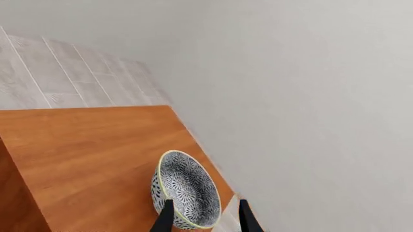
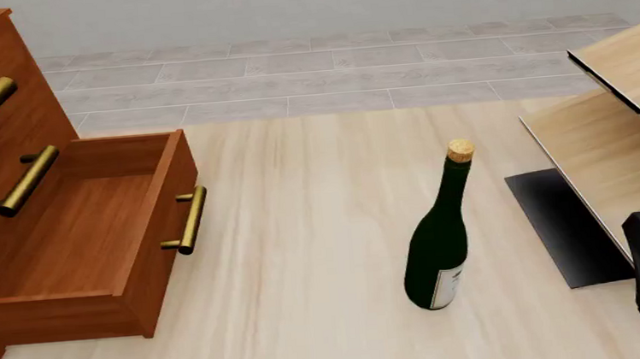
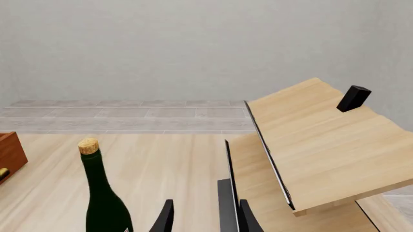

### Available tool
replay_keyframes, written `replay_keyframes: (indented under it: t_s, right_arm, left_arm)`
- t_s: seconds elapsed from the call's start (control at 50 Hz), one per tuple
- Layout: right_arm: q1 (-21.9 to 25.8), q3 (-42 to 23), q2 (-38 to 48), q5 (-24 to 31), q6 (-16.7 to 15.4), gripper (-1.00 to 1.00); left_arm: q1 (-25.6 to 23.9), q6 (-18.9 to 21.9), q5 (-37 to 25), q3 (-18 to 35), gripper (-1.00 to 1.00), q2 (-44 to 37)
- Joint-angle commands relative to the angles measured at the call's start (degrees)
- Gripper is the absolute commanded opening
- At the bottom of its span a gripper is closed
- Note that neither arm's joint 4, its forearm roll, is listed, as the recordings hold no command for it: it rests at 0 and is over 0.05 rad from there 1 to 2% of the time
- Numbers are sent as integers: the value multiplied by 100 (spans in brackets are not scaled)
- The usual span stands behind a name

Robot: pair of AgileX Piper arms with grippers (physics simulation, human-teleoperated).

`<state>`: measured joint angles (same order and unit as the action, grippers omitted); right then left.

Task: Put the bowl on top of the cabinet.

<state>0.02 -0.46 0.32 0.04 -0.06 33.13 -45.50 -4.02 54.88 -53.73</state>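
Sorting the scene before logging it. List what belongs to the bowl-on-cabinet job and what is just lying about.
Belongs to the job:
- bowl, at the left gripper, over the cabinet top
- cabinet, lowest drawer pulled open

Just lying about:
- wine bottle, upright on the table
- pale wood panels with black edges
- right gripper, idle

I'm not seeing any readable text anywhere. The wine bottle [image 2: 438, 247] is carrying a pale label low on its body, but whatever is printed there is too small and blurred for me to make out.
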Motion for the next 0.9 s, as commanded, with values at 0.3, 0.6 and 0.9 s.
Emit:
replay_keyframes:
  t_s: [0.3, 0.6, 0.9]
  right_arm:
    - [-1, 0, -1, 0, 0, 100]
    - [0, 0, 0, 0, 0, 100]
    - [-1, 0, -1, 0, 0, 100]
  left_arm:
    - [-673, 163, -171, -66, 100, 543]
    - [-1085, 258, -246, -108, 100, 693]
    - [-1478, 376, -268, -202, 100, 746]
